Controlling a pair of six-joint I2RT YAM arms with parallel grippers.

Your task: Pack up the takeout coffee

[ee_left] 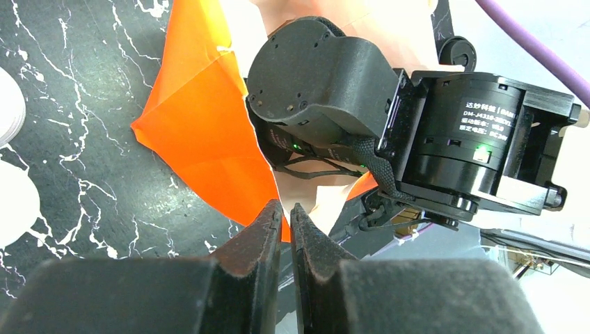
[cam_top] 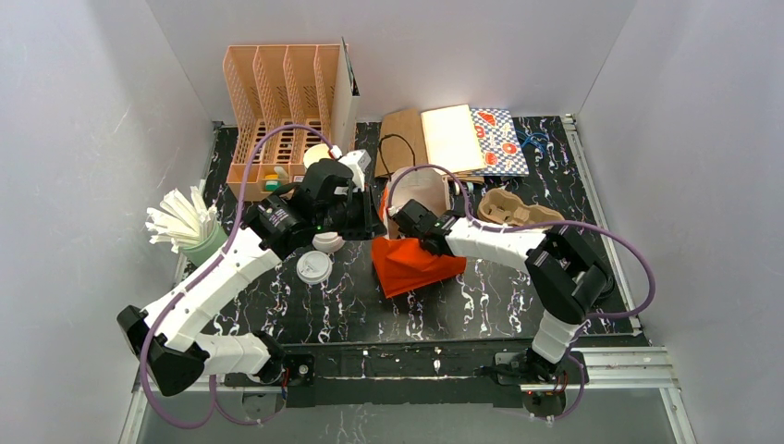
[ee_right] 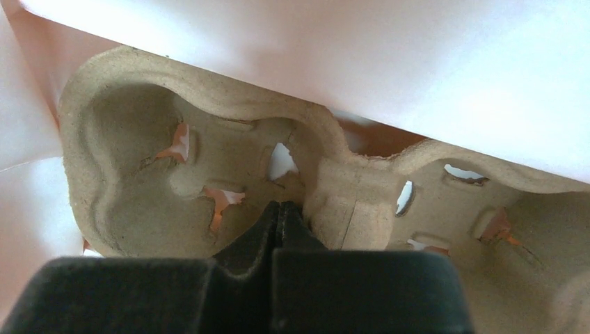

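Observation:
An orange paper bag [cam_top: 416,266] with a pale inside stands upright mid-table. My left gripper [ee_left: 286,207] pinches the bag's orange edge [ee_left: 202,118] between nearly closed tips, at the bag's left side [cam_top: 374,220]. My right arm's wrist [ee_left: 327,76] reaches into the bag's mouth. My right gripper [ee_right: 282,206] is shut with nothing between its fingers. Its tips rest against a pocket of the brown pulp cup carrier [ee_right: 139,139], under the bag's white paper. Another carrier lies to the bag's right. The takeout coffee is hidden in every view.
A peach slotted organizer [cam_top: 277,102] stands at the back left. Near the left wall is a pale green cup of white sticks [cam_top: 189,231]. A loose white lid [cam_top: 314,268] lies beside my left arm. A flat brown bag [cam_top: 402,139] and booklets [cam_top: 453,137] lie at the back.

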